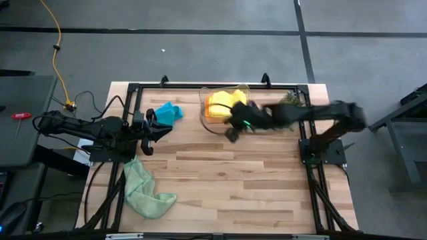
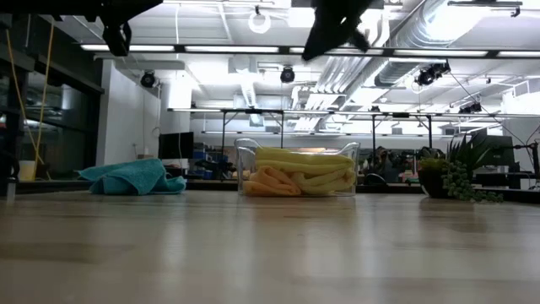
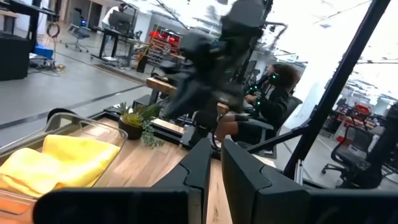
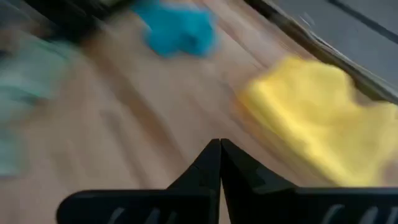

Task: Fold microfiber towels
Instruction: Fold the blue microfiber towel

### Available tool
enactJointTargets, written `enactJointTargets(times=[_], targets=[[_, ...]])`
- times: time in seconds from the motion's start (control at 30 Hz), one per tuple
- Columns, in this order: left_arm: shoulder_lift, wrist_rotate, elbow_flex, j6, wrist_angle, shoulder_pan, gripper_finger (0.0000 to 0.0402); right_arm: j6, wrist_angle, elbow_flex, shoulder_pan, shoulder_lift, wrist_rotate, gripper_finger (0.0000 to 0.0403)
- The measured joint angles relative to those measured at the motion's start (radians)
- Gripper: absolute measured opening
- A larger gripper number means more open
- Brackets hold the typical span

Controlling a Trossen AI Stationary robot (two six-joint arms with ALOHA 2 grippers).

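My right gripper (image 1: 233,131), pinched shut and empty, hovers by the clear bin (image 1: 203,113) at upper centre holding the yellow towels (image 1: 223,101); I should open wide, then pinch one corner only.

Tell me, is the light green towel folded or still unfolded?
Unfolded. In the high view the light green towel lies crumpled and uneven at the table's left front, with no neat edges.

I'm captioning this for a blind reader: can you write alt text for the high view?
Overhead, the right end effector, shut and empty, hovers beside a clear bin of yellow and orange towels. A teal-blue towel and a light green towel lie on the wooden table near the left end effector.
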Motion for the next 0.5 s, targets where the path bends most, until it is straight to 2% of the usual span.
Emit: enactJointTargets(times=[0.13,0.27,0.33,0.5], targets=[[0.007,0.018,0.000,0.026,0.000,0.000,0.0031,0.017,0.308,-0.236,0.123,-0.218,0.083,0.0000],[0.024,0.009,0.000,0.025,0.006,0.000,0.0031,-0.089,0.555,-0.416,0.198,-0.385,0.163,0.0000],[0.046,-0.023,0.000,0.006,0.025,0.000,0.0029,-0.161,0.630,-0.489,0.210,-0.458,0.155,0.0000],[0.149,-0.079,0.057,-0.020,0.037,0.000,0.0012,-0.230,0.743,-0.626,0.207,-0.618,0.027,0.0000]])
